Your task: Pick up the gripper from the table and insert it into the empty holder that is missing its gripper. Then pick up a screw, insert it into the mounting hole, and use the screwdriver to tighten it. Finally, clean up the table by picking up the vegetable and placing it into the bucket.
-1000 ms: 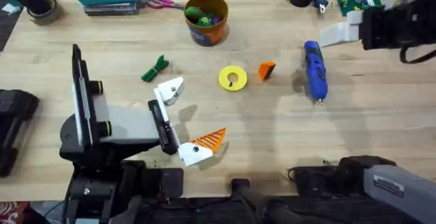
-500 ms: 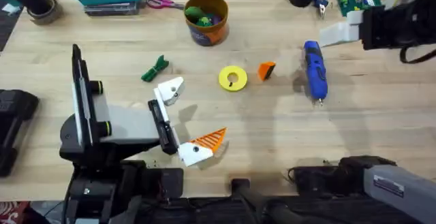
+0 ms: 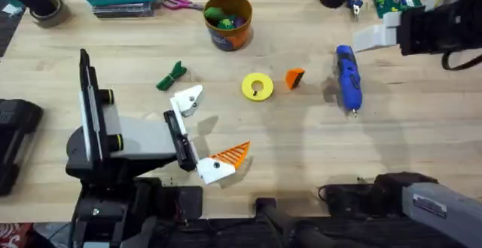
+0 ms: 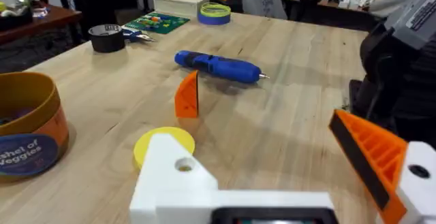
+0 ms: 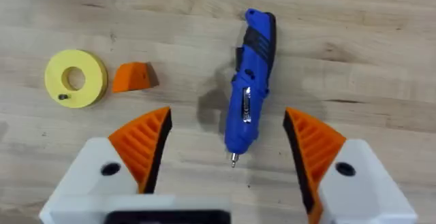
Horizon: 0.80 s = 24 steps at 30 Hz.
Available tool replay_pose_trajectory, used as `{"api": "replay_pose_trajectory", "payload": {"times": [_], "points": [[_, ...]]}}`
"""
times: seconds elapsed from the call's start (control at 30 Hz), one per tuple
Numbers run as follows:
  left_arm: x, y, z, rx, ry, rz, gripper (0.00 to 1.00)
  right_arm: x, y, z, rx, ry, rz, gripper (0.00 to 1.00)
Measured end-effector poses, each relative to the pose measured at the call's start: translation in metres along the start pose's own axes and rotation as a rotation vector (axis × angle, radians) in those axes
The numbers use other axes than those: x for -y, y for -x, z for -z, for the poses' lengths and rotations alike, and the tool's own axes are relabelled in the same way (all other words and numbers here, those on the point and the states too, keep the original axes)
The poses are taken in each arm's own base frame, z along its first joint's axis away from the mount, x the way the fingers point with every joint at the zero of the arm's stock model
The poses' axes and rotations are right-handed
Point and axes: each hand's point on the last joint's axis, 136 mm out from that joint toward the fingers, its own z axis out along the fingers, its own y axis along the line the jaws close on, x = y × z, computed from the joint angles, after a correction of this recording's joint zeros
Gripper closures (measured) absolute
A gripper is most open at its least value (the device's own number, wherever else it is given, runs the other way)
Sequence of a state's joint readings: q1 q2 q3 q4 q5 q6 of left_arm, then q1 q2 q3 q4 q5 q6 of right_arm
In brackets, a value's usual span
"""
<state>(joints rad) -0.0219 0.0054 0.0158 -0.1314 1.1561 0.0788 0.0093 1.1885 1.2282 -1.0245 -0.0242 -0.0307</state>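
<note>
Overhead: left arm sits low at lower left, its left gripper (image 3: 205, 131) pointing toward table centre. One bracket is the bare white holder (image 3: 188, 99), no orange finger on it; the other bracket carries an orange finger (image 3: 232, 154). The two are spread wide, nothing between them. The loose orange gripper (image 3: 294, 78) lies mid-table, just beside the yellow disc (image 3: 257, 86). Screwdriver (image 3: 348, 78) lies flat on the far side of the orange piece from the disc, tip pointing toward the near edge. Green vegetable (image 3: 172, 76) lies on the wood near the holder, apart from it. Bucket (image 3: 227, 22) stands upright near the far edge with toy pieces inside. Right arm is up at the far right corner, a white bracket showing; can't tell finger state from this view.

Left wrist: holder (image 4: 178, 178) up close, its mounting hole visible, orange finger (image 4: 368, 154) on the other side. Beyond them: yellow disc (image 4: 163, 144), gripper (image 4: 187, 95) standing on edge, screwdriver (image 4: 218, 65) behind it, bucket (image 4: 28, 125) at the side.

Right wrist: right gripper (image 5: 228, 142) hangs over the screwdriver (image 5: 248, 84), both orange fingers (image 5: 144, 140) spread wide to either side of its tip end, not touching it. Gripper (image 5: 133, 76) lies touching or just beside the disc (image 5: 75, 78).
</note>
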Motion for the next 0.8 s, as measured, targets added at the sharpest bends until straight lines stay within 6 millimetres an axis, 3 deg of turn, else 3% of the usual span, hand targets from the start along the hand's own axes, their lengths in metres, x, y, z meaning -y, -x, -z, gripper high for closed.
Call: {"api": "replay_pose_trajectory", "payload": {"times": [0.1, 0.47, 0.67, 0.8], "points": [[0.0, 0.0, 0.0, 0.0, 0.0, 0.0, 0.015, -0.009, -0.001, 0.0, -0.006, 0.015, 0.026, 0.006], [0.0, 0.0, 0.0, 0.0, 0.0, 0.0, 0.015, -0.082, -0.003, 0.017, -0.124, 0.125, 0.178, 0.006], [0.0, 0.0, 0.0, 0.0, 0.0, 0.0, 0.015, -0.114, -0.003, 0.006, -0.194, 0.155, 0.261, 0.006], [0.0, 0.0, 0.0, 0.0, 0.0, 0.0, 0.016, -0.123, -0.008, -0.008, -0.247, 0.155, 0.284, 0.006]]}}
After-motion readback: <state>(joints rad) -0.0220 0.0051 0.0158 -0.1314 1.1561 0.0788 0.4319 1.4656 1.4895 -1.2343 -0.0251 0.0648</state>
